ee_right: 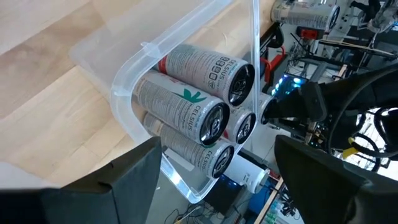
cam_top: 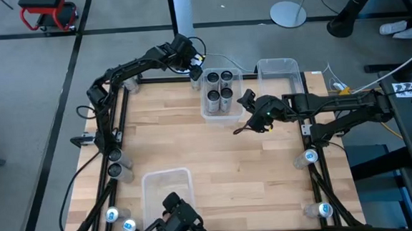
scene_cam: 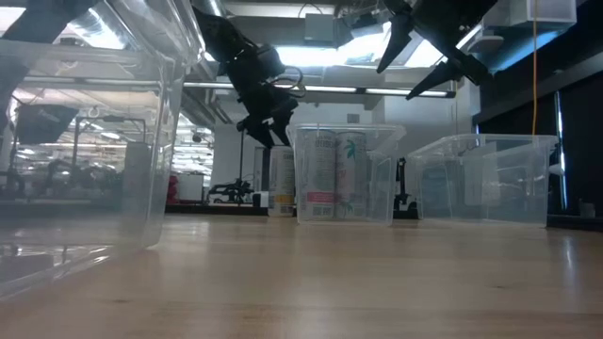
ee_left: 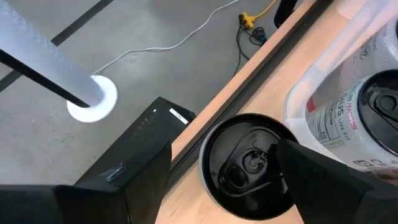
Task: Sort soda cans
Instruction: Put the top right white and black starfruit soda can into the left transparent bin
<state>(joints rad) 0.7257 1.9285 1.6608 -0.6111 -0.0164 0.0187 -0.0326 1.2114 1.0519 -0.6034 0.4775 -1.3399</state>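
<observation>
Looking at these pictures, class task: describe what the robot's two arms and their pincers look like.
Both arms are dark, nearly black, built of slim jointed segments with thin cables running along them. The left pincer carries a small white patch with a yellow spot near its wrist; the right pincer shows a small yellow-green mark. Each ends in two flat, dark, blunt fingers, matte and unmarked in the wrist views.

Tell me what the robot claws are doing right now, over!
Left claw open, straddling a dark-topped silver soda can beside the clear plastic bin. Right claw open, empty, above the table. Four dark-topped cans binned. Nothing blocking.
</observation>
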